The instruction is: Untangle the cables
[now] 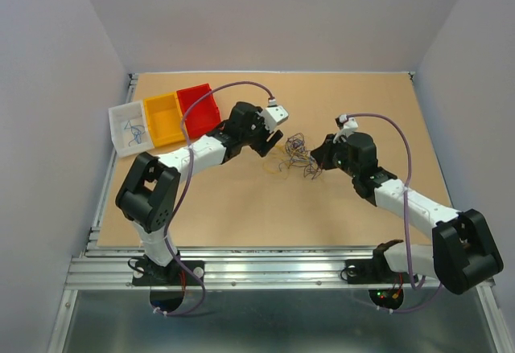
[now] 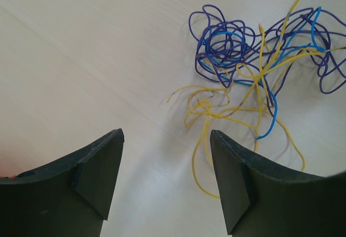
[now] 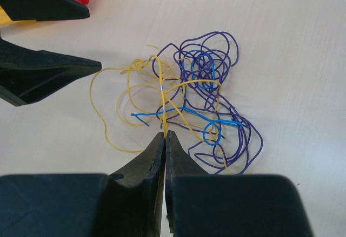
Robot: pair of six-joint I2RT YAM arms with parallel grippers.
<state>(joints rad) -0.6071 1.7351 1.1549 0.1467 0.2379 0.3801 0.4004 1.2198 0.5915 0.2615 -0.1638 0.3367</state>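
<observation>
A tangle of thin cables (image 1: 294, 155) in yellow, blue and dark purple lies on the table between the arms. My right gripper (image 3: 165, 134) is shut on a yellow cable (image 3: 162, 94) that runs up out of its tips into the tangle (image 3: 200, 102). My left gripper (image 2: 166, 137) is open and empty, just left of the tangle (image 2: 259, 64); a yellow loop (image 2: 201, 161) lies near its right finger (image 2: 232, 183). In the top view the left gripper (image 1: 269, 145) and right gripper (image 1: 317, 160) flank the cables.
Three small bins stand at the back left: white (image 1: 129, 127) with a few wires in it, yellow (image 1: 164, 118) and red (image 1: 199, 105). The left gripper's fingers (image 3: 48, 69) show at the left of the right wrist view. Lilac arm cords arc over both arms.
</observation>
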